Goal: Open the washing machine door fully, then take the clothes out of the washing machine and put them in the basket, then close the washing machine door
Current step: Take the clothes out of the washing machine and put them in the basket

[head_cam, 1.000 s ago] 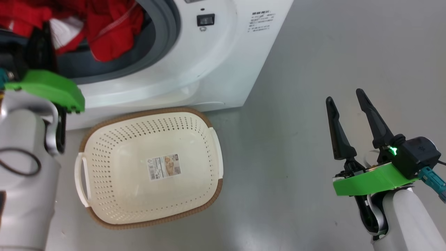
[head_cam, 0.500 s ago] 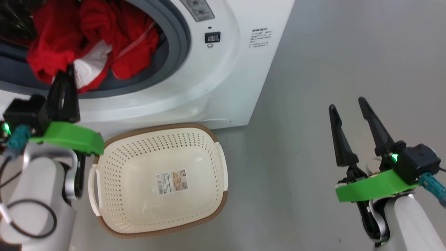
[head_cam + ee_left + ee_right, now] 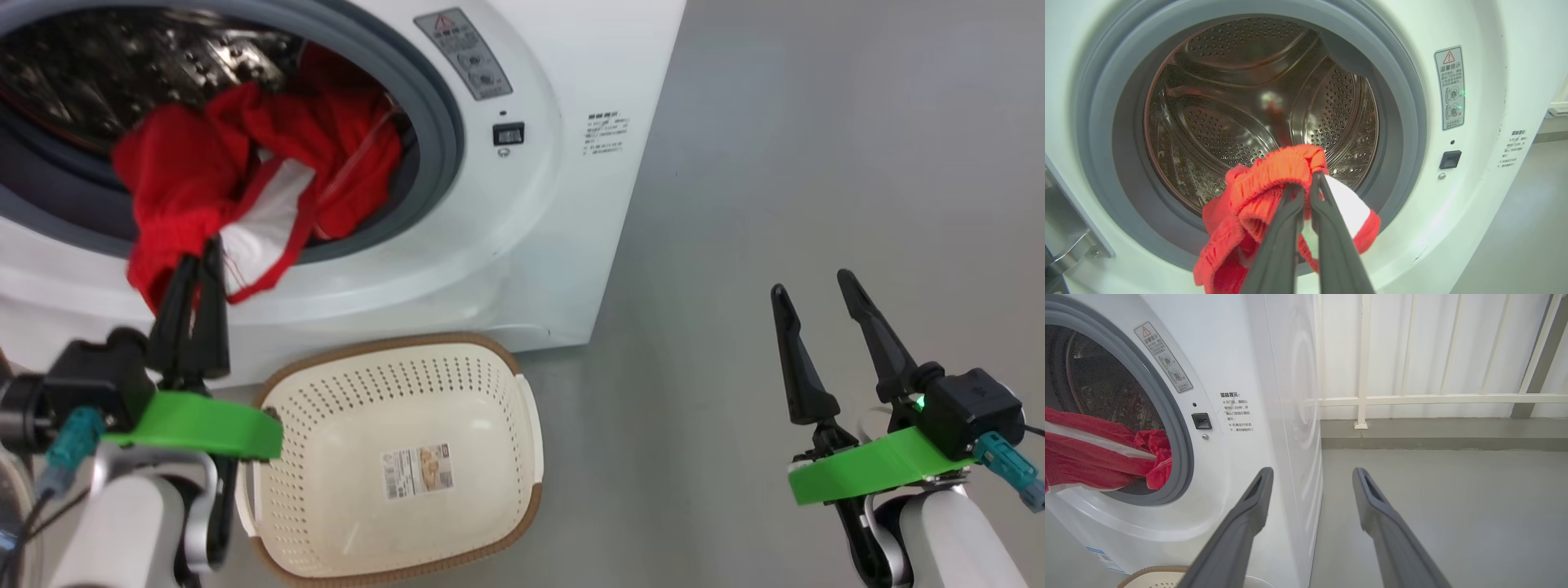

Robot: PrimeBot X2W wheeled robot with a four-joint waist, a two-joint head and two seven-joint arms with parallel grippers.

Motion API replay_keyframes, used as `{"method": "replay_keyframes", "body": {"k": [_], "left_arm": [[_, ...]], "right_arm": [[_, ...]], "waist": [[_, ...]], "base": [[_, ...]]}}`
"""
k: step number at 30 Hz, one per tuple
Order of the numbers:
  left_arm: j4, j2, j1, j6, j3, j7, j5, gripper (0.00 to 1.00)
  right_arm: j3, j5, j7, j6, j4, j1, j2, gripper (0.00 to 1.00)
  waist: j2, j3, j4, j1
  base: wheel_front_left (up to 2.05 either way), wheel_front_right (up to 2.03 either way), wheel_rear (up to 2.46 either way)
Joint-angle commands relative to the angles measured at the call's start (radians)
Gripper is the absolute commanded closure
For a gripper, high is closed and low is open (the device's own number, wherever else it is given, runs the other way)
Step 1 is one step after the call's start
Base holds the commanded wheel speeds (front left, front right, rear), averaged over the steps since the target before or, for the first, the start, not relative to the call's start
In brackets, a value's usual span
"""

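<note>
Bright, even, diffuse light; shadows faint, soft. Sharp glints on steel drum [image 3: 1267,98]; soft sheen on washing machine [image 3: 522,245] front. Left wrist view greenish cast. Wrist views bow at edges.

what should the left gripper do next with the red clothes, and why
Probably pull back and lower over the cream perforated plastic basket: the left gripper is shut on the bright red fabric clothes, which trail from the white washing machine.
</note>
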Motion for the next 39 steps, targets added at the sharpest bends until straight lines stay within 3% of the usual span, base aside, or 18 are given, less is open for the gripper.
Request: {"method": "replay_keyframes", "body": {"k": [1,11,20,27,39], "left_arm": [[-0.046,0.034,0.012,0.011,0.035,0.004,-0.006,1.00],[-0.234,0.026,0.141,0.040,0.010,0.078,-0.020,1.00],[-0.371,0.008,0.219,0.062,-0.030,0.151,-0.035,1.00],[-0.257,-0.022,0.221,0.034,-0.050,0.145,-0.083,1.00],[0.142,-0.085,0.092,-0.070,-0.102,0.092,-0.138,1.00]], "right_arm": [[0.023,0.009,-0.006,0.006,-0.019,0.006,-0.001,0.00],[0.019,0.011,-0.006,0.006,-0.012,0.042,-0.001,0.00],[0.016,0.009,-0.006,0.006,-0.025,0.053,-0.001,0.00],[0.030,0.019,-0.006,0.006,-0.030,0.036,-0.001,0.00],[0.040,0.028,-0.006,0.006,-0.032,-0.005,-0.001,0.00]], "waist": [[-0.0001,-0.032,0.005,0.0000],[-0.0001,-0.101,0.005,0.0000],[-0.0001,-0.093,0.016,0.0000],[-0.0001,-0.052,0.009,0.0000],[-0.0001,0.033,-0.012,0.0000]], "base": [[0.00,0.00,0.00],[0.00,0.00,0.00],[0.00,0.00,0.00],[0.00,0.00,0.00],[0.00,0.00,0.00]]}}
